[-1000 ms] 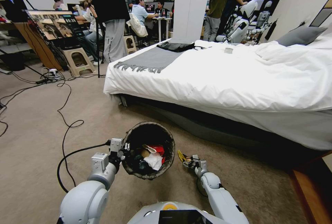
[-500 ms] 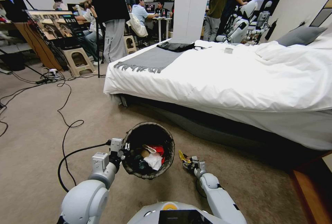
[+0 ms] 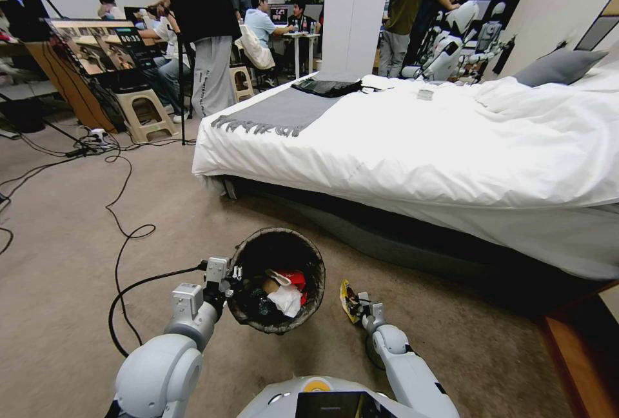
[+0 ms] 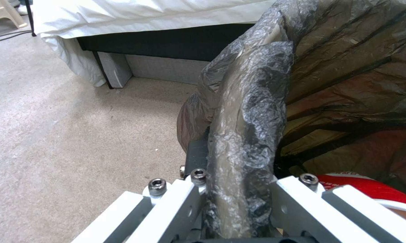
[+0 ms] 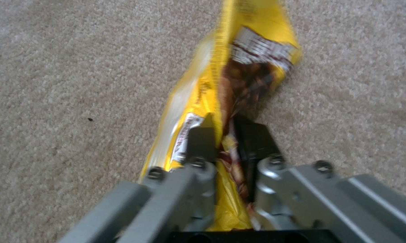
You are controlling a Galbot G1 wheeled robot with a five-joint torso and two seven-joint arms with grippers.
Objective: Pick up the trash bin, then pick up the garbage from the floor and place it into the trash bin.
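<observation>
The trash bin [image 3: 277, 240], round with a dark bag liner over its rim, hangs in front of me with my left gripper [image 3: 233, 274] shut on its left rim [image 4: 243, 135]. Inside lie a red-and-white cup [image 3: 293, 278], a white tissue wad [image 3: 287, 300] and darker litter. To the right of the bin, my right gripper [image 3: 356, 305] is shut on a piece of garbage, a yellow snack wrapper [image 3: 349, 298]. In the right wrist view the wrapper [image 5: 239, 77] is pinched between the two dark fingers [image 5: 201, 138] above the carpet.
A bed [image 3: 419, 140] with white bedding stands ahead and to the right, its dark base close behind the bin. Black cables [image 3: 126, 231] loop over the beige carpet to the left. A wooden edge [image 3: 580, 353] is at the right.
The right gripper has moved slightly down and closed on the yellow wrapper, which now stands more upright. The left gripper and bin have stayed put.
</observation>
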